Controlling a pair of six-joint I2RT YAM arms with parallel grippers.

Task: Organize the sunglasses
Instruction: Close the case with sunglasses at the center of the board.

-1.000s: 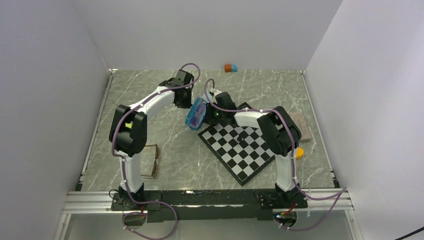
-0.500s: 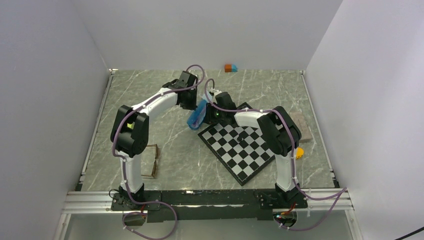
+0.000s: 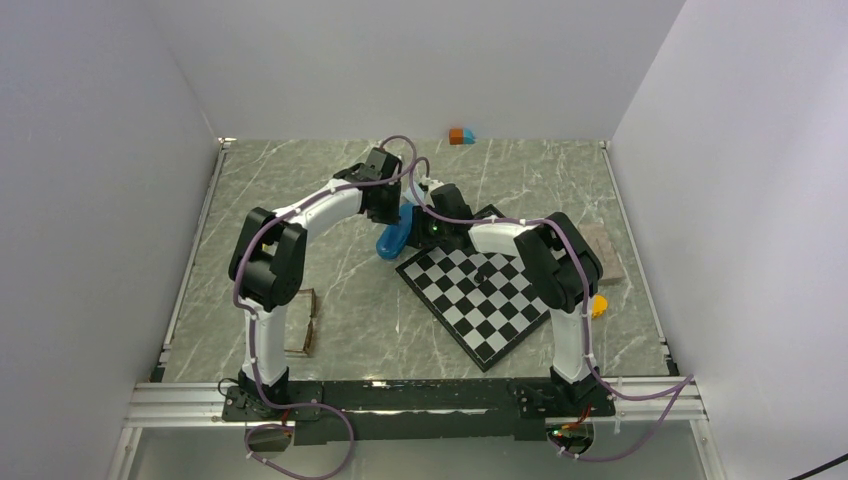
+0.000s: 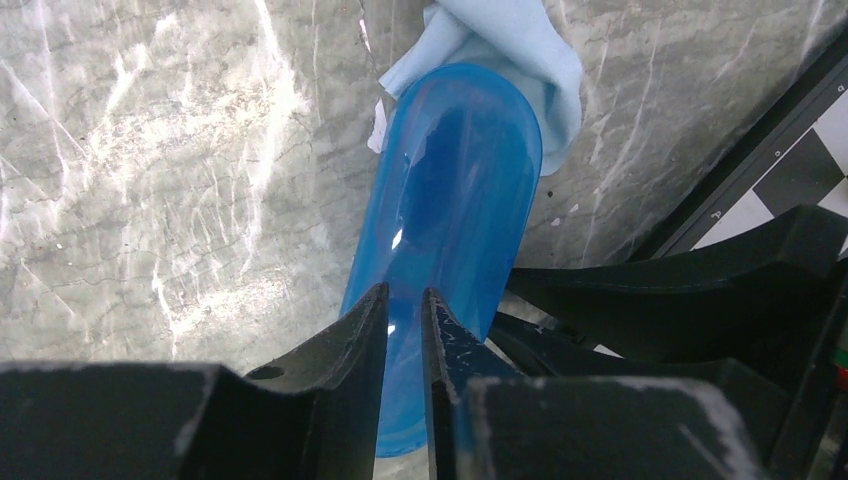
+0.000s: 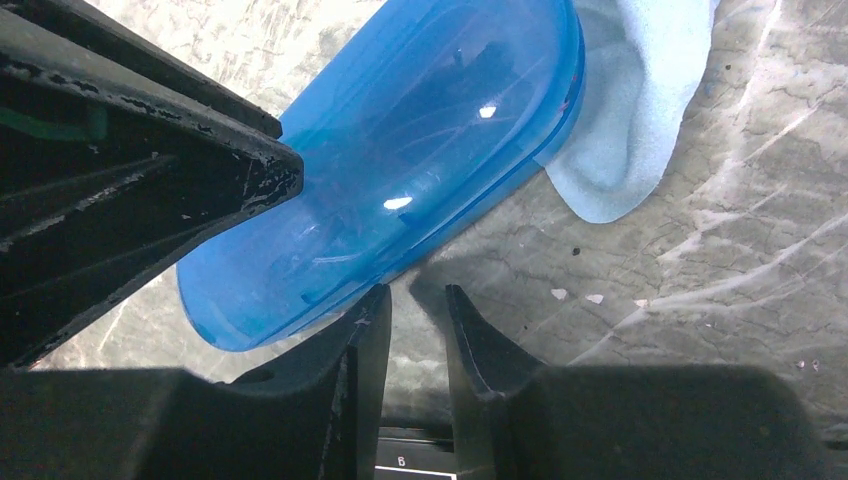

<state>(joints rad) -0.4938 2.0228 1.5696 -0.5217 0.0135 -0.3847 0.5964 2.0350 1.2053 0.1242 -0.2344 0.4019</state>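
Observation:
The brown-framed sunglasses point(image 3: 302, 322) lie on the table at the near left, beside the left arm's base. The purple pair is not clearly visible; a dark shape shows through the blue capsule case point(image 3: 393, 241). The case lies low on the table, on a light-blue cloth point(image 4: 510, 40). My left gripper point(image 4: 405, 300) is slightly open, its tips resting over the case's top point(image 4: 450, 180). My right gripper point(image 5: 418, 300) is partly open and empty, right beside the case's near edge point(image 5: 400, 150), over bare table.
A checkerboard point(image 3: 480, 295) lies right of the case, under the right arm. An orange and blue block point(image 3: 461, 136) sits at the back wall. A small yellow thing point(image 3: 599, 305) and a grey pad point(image 3: 605, 250) lie at the right.
The case's lid stood raised and has come down flat. My left gripper has moved right and down onto the case. The right arm has stayed put.

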